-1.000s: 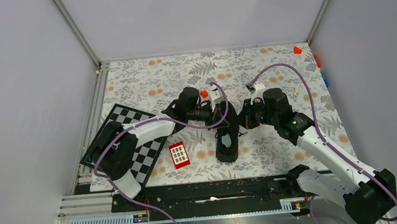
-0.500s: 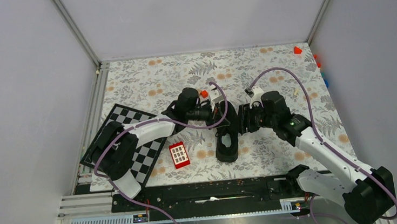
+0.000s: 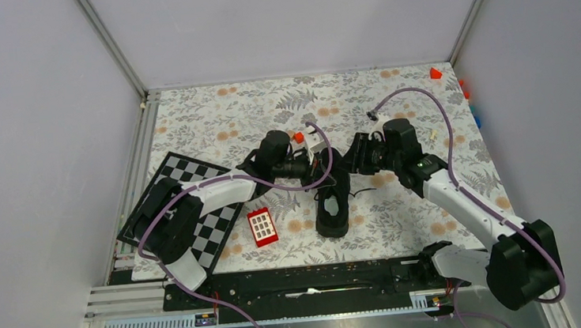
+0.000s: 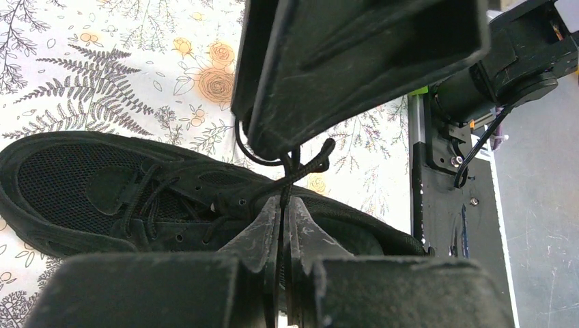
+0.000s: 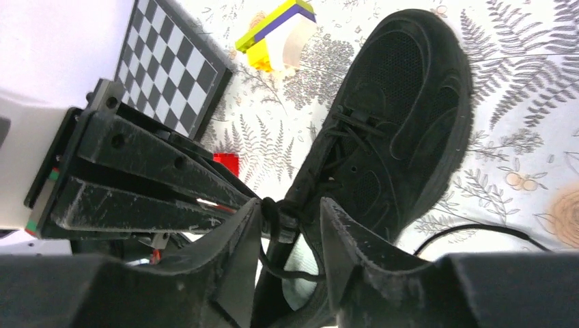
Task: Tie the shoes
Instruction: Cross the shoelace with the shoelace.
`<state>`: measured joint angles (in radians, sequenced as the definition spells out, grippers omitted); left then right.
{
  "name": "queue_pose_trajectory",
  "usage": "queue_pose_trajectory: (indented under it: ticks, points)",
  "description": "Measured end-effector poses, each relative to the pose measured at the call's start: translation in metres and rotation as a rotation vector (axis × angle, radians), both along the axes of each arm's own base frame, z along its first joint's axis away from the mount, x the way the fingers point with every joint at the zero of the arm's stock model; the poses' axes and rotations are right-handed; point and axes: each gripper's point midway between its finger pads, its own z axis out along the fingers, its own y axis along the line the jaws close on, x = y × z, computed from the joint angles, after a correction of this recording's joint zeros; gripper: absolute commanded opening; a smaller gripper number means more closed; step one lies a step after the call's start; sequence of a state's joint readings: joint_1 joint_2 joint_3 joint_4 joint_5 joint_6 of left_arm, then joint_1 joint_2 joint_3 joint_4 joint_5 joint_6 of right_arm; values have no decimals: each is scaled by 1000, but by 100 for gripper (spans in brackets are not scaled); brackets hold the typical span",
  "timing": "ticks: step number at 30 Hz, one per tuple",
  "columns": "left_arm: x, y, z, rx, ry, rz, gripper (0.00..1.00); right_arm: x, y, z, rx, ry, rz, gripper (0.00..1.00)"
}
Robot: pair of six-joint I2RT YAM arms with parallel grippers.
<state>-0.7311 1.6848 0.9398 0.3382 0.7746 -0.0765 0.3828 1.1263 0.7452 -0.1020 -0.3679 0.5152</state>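
— Arms?
— Both reach inward over my black sneaker (image 3: 332, 205), mid-table. My left gripper (image 4: 281, 208) pinches a lace (image 4: 302, 166). The right gripper (image 5: 287, 217) fingers stand apart around it.
— Surface?
— Floral cloth (image 3: 212, 123), grey walls (image 3: 299, 20).

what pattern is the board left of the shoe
Black-and-white checks; the board shows best in the top external view.

The left arm (image 3: 218, 188) reaches from the lower left toward the middle of the top view, wrist level. Its left gripper (image 4: 281, 205) is pinched tight on a black lace (image 4: 311, 162). The right arm (image 3: 466, 212) comes in from the lower right with its elbow bent. The right gripper (image 5: 290, 213) faces the left one, jaws parted.
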Motion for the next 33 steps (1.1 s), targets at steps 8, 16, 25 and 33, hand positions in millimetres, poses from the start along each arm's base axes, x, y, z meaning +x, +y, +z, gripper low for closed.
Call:
queue_pose_trajectory:
  ticks: [8, 16, 25, 33]
  points:
    - [1, -1, 1, -6, -7, 0, 0, 8, 13, 10, 82, -3, 8, 5]
    - [-3, 3, -4, 22, -13, -17, 49, 5, 20, 17, 120, -8, 47, 0]
    - [-13, 24, 13, 57, -66, -15, 69, 3, 23, 20, 136, -12, 70, 0]
    - [10, 35, 27, 39, -94, 113, 73, 3, 24, 23, 143, -21, 77, 0]
